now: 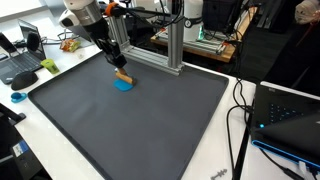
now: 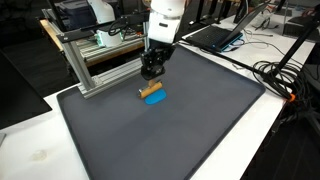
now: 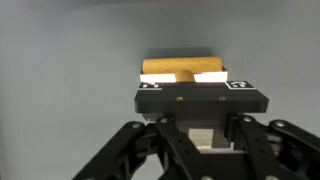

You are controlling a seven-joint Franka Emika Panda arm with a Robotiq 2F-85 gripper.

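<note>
A tan wooden block (image 2: 151,90) is held above a small blue disc (image 2: 156,98) near the desk's back edge. The gripper (image 2: 151,71) holds it, jaws partly closed. The grey mat (image 2: 170,135) stretches wide open toward the front edge.

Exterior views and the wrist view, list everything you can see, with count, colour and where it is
mat: one, dark grey, covering the white table.
wooden piece: one, tan, held in the gripper above the blue object near the frame.
blue object: one, blue, on the mat under the wooden piece.
aluminium frame: one, silver, at the mat's edge.
laptops: two, black, beside the mat.
cables: several, black, on the table beside the mat.
gripper: one, black, holding the wooden piece; the jaws are partly closed.
</note>
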